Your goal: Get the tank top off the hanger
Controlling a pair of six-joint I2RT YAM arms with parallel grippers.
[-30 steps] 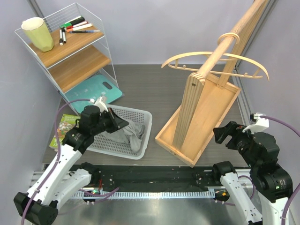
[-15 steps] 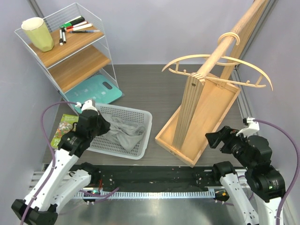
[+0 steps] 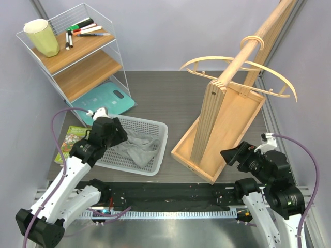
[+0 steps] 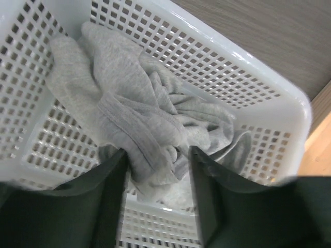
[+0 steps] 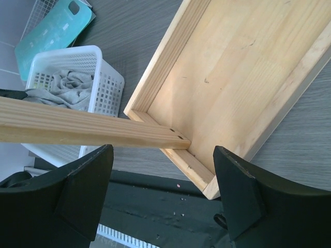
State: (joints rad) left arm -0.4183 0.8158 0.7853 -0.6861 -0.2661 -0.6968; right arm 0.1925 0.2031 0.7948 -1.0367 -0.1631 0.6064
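Over basket [image 3: 160, 144], left arm [image 3: 64, 178] angled down, fingers [image 4: 108, 206] parted above tank top [image 4: 139, 124], right fingers [image 5: 83, 191] wide

You'll see your right gripper [image 5: 161, 155] spread wide, low in frame. Wooden tray [image 5: 248, 67] fills upper right. White basket [image 5: 111, 85] upper left, grey tank top [image 5: 62, 89] bunched inside.

Wire shelf [image 3: 85, 70] w/ cup [image 3: 42, 37] + markers [image 3: 83, 27] far L; teal cutting board, white basket [image 3: 162, 146] nearer; wood tray [image 3: 235, 121] R.

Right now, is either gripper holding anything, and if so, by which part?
Nothing is held. The left gripper stands open over the tank top lying in the basket; the right gripper is open and empty.
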